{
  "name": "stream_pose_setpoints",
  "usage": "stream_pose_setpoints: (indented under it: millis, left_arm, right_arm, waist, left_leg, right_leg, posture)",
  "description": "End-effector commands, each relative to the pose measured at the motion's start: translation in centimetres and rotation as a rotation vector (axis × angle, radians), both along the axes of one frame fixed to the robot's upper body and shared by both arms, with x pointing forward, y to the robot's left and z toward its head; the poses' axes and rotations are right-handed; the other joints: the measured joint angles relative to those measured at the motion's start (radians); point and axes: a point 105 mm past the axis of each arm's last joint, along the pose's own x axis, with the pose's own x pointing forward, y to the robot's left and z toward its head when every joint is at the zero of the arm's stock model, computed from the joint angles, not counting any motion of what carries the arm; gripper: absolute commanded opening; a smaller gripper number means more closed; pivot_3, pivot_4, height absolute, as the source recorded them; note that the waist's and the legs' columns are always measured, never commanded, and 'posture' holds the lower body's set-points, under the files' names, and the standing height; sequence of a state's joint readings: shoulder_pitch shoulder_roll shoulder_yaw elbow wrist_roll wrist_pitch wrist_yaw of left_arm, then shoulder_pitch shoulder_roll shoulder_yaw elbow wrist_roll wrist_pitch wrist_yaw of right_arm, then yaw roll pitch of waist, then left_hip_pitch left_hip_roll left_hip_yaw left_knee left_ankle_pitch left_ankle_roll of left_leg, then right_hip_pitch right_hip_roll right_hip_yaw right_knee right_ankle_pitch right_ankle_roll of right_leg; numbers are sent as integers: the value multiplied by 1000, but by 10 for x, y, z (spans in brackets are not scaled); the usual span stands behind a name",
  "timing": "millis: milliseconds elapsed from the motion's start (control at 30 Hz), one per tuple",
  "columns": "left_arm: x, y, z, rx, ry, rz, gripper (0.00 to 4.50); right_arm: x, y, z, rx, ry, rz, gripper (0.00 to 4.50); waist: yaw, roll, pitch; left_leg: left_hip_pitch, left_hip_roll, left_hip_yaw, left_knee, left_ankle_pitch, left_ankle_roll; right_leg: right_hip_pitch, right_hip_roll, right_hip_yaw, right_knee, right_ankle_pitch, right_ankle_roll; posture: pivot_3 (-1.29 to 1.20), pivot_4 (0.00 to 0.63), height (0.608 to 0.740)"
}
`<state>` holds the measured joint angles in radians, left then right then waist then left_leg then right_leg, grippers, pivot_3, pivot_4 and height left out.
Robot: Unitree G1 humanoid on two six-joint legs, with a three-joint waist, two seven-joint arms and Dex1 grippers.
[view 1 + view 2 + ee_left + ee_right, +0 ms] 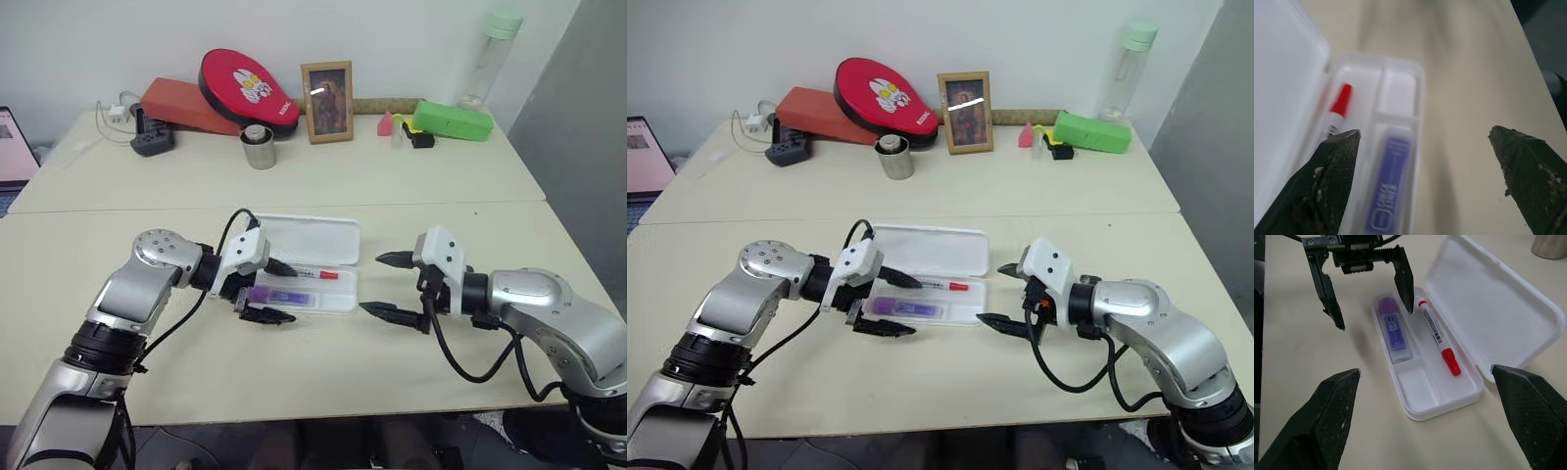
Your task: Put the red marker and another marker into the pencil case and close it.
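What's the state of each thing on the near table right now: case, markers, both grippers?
pencil case: lid open, lying flat on the table
red marker: capped, lying in the tray's rear slot
purple marker: lying in the tray's front slot
left gripper: fingers open, empty, over the case's left end
right gripper: fingers open, empty, just right of the case

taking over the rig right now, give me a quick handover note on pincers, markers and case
Left pincer: open, empty, over the handle end of the markers.
Right pincer: open, empty, beside the case's other end.
Red marker and purple marker: both lying in the tray of the pencil case, in separate slots.
Lid: open, lying flat on the table.
Done: both markers in.
Left: swing the lid over and shut the case.
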<state>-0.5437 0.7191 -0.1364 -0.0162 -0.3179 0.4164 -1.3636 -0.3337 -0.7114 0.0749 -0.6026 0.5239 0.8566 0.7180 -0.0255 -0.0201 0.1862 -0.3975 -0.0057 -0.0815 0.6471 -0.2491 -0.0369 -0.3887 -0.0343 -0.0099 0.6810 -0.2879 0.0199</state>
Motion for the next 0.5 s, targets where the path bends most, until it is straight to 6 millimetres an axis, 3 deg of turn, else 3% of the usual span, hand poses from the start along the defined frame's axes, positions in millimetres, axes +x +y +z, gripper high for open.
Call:
stream_pose_setpoints:
  millis: [33, 233, 367, 500]
  left_arm:
    - [-4, -29, 37, -203, -99, 12, 4474]
    - [-10, -86, 50, -410, -180, 50, 4474]
    - [-14, -104, 47, -428, -192, 30, 4474]
    - [-11, -116, 48, -453, -208, 38, 4474]
  right_arm:
    - [22, -39, 13, -6, -57, -210, 4500]
    - [52, -130, -14, -136, 105, -661, 4500]
    - [56, -146, -20, -206, 95, -709, 4500]
    - [63, -147, -29, -185, 116, -720, 4500]
  waist:
    - [0, 0, 0]
    - [7, 0, 0]
    - [-4, 0, -1]
    - [-5, 1, -1]
  left_leg:
    - [0, -1, 0, 0, 0, 0]
    - [0, -2, 2, 1, 0, 0]
    - [3, -1, 4, 0, 0, 0]
    - [4, -1, 4, 0, 0, 0]
  right_leg:
    - [0, 0, 0, 0, 0, 0]
    - [1, -2, 2, -1, 1, 1]
    - [1, -2, 4, 1, 1, 1]
    - [2, 0, 4, 1, 1, 1]
  posture:
    - [0, 150, 740]
    - [0, 150, 740]
    - [0, 150, 740]
    - [0, 150, 740]
